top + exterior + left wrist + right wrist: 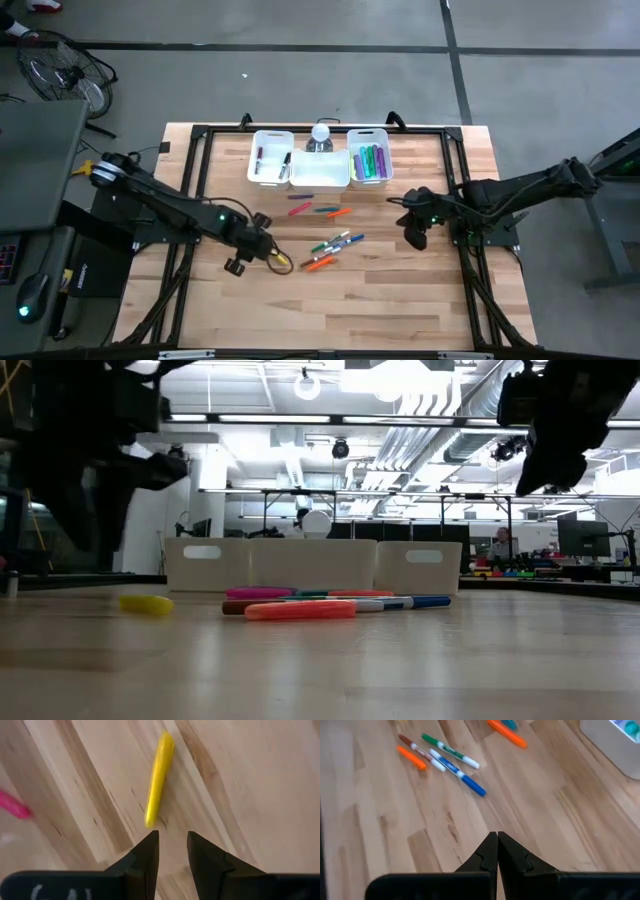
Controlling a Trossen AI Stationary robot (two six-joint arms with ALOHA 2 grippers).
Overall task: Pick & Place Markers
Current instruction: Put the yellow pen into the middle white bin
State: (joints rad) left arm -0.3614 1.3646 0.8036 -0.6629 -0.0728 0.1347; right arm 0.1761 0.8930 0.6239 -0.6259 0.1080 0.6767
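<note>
Above the desk (400, 300), at about nine o'clock from the loose markers (330, 250), the left claw (172, 842) is hovering with its jaws a narrow gap apart and holding nothing. A yellow marker (159, 780) is lying flat on the wood just ahead of its fingertips, pointing away from them and slightly off the line of the gap. The right claw (497, 842) is waiting at three o'clock of the scatter, jaws pressed together and empty.

More markers are resting mid-desk: an orange one (411, 757), a green one (450, 751) and a blue one (457, 772) are lying close together, with pink and red ones toward twelve o'clock. Three white bins (320, 165) are standing at the far edge, and the right-hand bin is already holding several markers (368, 160).

Risk from here: with so narrow an opening and the yellow marker off-centre, a descent could land a fingertip on the barrel, rolling or skidding it across the smooth wood instead of pinching it. A skewed pinch near one end could also let it swing and drop short of a bin.
</note>
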